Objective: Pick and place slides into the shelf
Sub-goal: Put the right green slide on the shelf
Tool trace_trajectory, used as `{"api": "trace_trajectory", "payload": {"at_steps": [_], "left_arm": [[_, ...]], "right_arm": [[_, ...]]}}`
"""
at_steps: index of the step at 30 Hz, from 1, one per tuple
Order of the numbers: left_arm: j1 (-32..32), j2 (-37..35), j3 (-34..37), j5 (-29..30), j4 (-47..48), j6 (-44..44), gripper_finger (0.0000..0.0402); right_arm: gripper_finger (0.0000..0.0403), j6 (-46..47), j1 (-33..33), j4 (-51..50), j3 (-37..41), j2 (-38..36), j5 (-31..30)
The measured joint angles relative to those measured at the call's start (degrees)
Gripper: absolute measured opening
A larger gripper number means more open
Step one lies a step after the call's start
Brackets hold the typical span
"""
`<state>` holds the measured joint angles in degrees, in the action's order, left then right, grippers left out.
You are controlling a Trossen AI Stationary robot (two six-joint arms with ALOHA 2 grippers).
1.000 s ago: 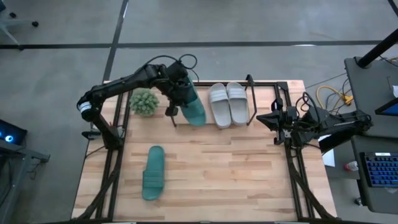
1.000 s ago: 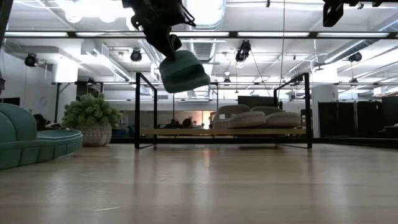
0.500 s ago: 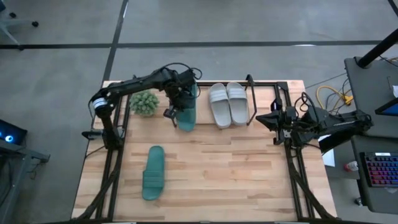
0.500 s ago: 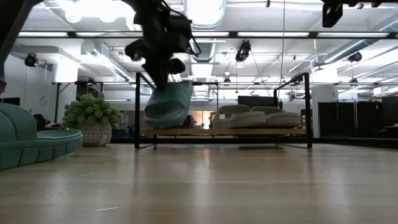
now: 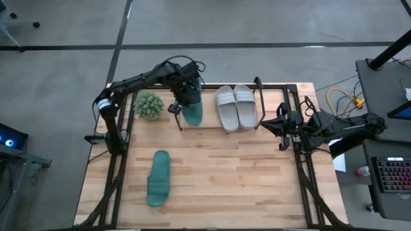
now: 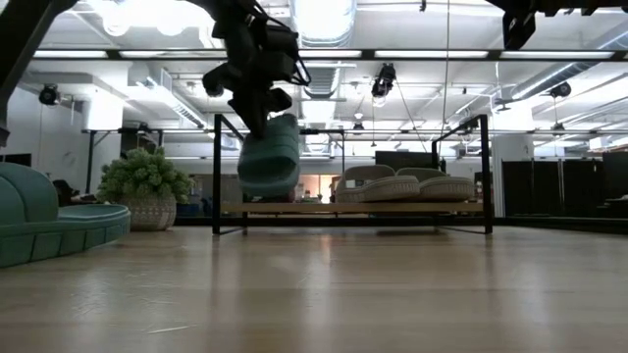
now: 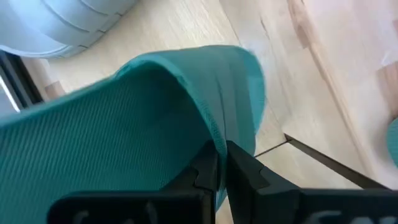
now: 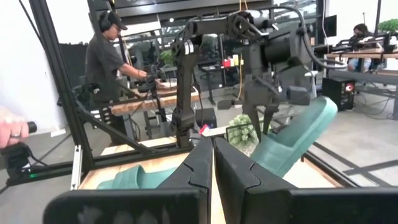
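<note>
Upper centre of high view: my left claw [image 5: 182, 101] clenched on teal rubber slide's strap [image 5: 192, 110], tilted above black wire shelf [image 5: 258, 99] beside pale pair [image 5: 235, 106]. Thin pinch — slide may twist, snag rail, bump neighbours. Right claw [image 5: 268, 125] idle, fingers together.

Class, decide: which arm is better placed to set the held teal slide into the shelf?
Left. Its tool already grips the teal slide over the shelf; the right tool waits beside it.
</note>
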<state>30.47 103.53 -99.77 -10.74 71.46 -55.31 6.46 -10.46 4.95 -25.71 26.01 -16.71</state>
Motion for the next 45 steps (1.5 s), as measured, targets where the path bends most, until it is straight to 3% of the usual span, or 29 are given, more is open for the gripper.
{"api": "trace_trajectory", "payload": {"at_steps": [4,11,45], "left_arm": [[0.8,-0.3,0.0,-5.6,0.6,2.5,0.0],[0.6,-0.3,0.0,-7.9,3.4,2.4,0.0],[3.3,6.0,-0.1,-5.4,2.2,1.4,0.0]], "right_arm": [[0.0009,-0.3,0.0,0.0,0.0,0.1,0.0],[0.0009,-0.5,0.0,0.0,0.0,0.4,-0.5],[0.0009,-1.0,0.0,-0.2,0.0,0.4,-0.5]]}}
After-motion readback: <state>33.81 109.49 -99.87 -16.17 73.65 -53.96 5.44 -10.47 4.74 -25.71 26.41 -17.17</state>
